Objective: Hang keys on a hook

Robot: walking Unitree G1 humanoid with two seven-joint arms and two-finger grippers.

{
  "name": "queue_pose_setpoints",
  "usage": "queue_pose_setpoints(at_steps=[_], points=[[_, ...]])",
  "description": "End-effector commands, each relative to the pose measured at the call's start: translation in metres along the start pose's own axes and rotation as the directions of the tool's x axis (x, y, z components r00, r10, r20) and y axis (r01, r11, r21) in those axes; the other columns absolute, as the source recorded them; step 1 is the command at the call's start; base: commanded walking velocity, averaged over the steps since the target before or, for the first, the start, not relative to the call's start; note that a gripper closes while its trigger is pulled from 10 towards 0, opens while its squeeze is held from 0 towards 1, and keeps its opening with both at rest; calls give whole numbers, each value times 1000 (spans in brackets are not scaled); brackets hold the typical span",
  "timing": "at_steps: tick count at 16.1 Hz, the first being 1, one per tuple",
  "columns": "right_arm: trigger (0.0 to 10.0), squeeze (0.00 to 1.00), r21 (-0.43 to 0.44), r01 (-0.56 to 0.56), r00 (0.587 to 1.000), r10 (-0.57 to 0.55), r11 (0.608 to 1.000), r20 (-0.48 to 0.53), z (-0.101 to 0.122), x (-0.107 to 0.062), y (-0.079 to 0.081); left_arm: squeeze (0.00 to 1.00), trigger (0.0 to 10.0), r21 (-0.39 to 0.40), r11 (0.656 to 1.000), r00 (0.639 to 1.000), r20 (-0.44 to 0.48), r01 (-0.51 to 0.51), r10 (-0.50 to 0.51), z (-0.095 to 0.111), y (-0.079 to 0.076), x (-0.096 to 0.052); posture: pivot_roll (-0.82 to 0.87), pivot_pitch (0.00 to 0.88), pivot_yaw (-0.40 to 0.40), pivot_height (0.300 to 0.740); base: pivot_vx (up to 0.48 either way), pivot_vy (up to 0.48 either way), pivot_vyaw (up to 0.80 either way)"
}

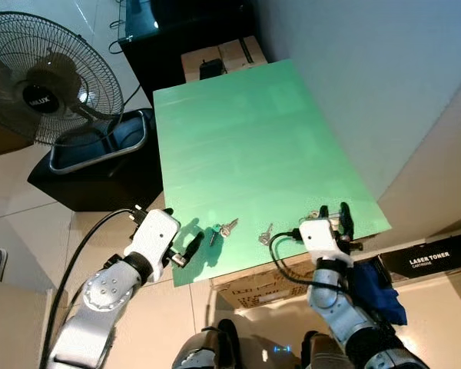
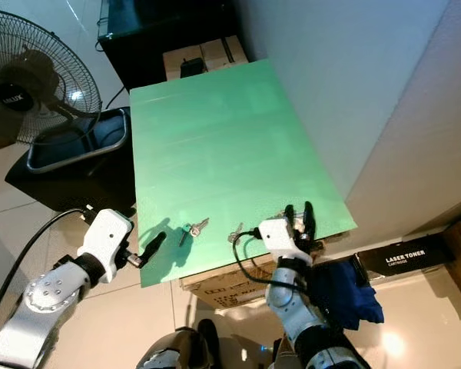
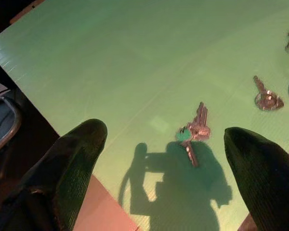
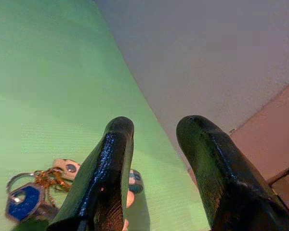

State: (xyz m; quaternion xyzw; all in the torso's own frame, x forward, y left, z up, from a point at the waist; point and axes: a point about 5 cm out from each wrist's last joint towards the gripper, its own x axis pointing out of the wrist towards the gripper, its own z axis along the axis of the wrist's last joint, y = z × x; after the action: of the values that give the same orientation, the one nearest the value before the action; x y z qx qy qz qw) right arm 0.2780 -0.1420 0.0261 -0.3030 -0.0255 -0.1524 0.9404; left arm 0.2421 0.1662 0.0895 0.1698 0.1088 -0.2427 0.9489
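Note:
A small key pair with a green tag lies near the front edge of the green tabletop. My left gripper hovers open just left of it, and the tagged keys show between and beyond its wide-spread fingers. A single silver key lies further right. At the front right corner a key bunch with a blue fob rests on the green surface. My right gripper stands open over that bunch, fingers pointing toward the wall, with nothing between them.
A standing fan and a black stand with a metal-rimmed tray are left of the table. Cardboard boxes sit at its far end, and a white wall runs along its right side. A toner box and blue cloth lie at lower right.

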Motion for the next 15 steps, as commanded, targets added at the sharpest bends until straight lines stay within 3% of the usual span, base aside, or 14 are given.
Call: queue_pose_setpoints(at_steps=[1, 3, 5, 9, 15], points=[[10000, 0, 13, -18, 1000, 18, 1000, -20, -1, -4, 5, 0, 10000, 10, 1000, 1000, -20, -11, 11, -3, 6, -7, 33, 232, 223, 740, 0, 0, 0], [10000, 0, 44, -18, 999, 20, 999, -50, -2, -5, 7, 0, 10000, 24, 1000, 1000, -30, -8, 9, -3, 11, -12, 48, 240, 236, 740, 0, 0, 0], [10000, 0, 128, -51, 995, 62, 990, -83, 0, -8, 14, 0, 10000, 33, 999, 999, -42, 0, 1, -4, 12, -17, 58, 247, 246, 740, 0, 0, 0], [10000, 0, 168, -63, 986, 87, 984, -143, -7, -17, 19, 0, 10000, 35, 999, 999, -51, 9, -7, -5, 13, -24, 59, 256, 254, 740, 0, 0, 0], [10000, 0, 93, -2, 979, 21, 996, -204, -19, -24, 15, 0, 10000, 42, 999, 998, -62, 19, -16, -4, 16, -27, 58, 259, 268, 740, 0, 0, 0]])
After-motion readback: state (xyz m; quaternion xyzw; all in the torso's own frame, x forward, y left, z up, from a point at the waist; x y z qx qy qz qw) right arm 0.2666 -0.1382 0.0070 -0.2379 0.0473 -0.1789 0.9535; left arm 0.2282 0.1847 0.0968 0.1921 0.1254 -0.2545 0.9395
